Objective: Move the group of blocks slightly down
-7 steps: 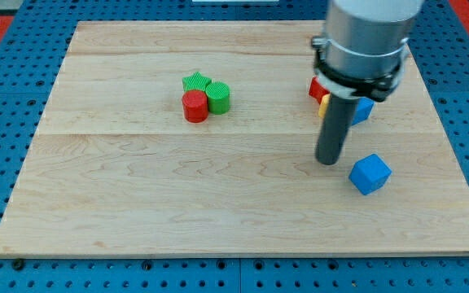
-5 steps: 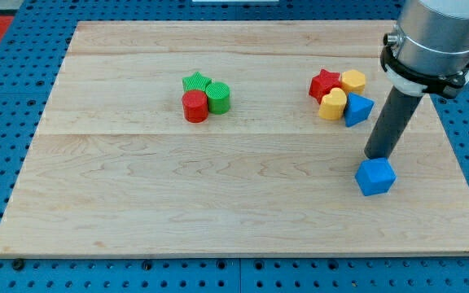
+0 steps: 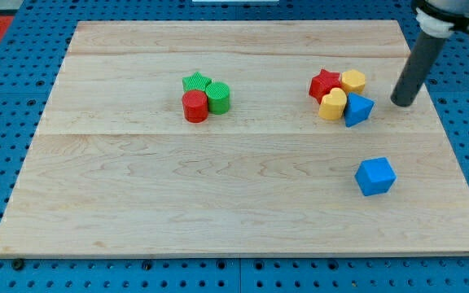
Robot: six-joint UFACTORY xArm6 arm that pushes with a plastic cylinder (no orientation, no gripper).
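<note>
Since the earlier frames my tip (image 3: 402,103) has gone away from the blue cube (image 3: 375,176) and up toward the top right corner of the counter (image 3: 218,203). The cube was pushed a little toward the right edge between the first two frames and has stayed there since. The other blocks did not move.

There are eight blocks in all. Three are red or green: one green star (image 3: 195,81), one green cylinder (image 3: 219,97) and one red cylinder (image 3: 194,107). They touch each other, left of the middle in the upper half of the counter. Four blocks make a tight group near the right edge, also in the upper half: one red star (image 3: 325,84), one yellow block (image 3: 352,80) whose shape I cannot tell exactly, one yellow heart (image 3: 332,105) and one blue block (image 3: 357,109) that looks like a triangle. The single blue cube lies alone, closer to the bottom edge, well apart from the group.

My tip stands just to the right of the group of four, near the blue triangle-like block but not touching it. The arm carries only a rod, so there is no gripper state to tell.
</note>
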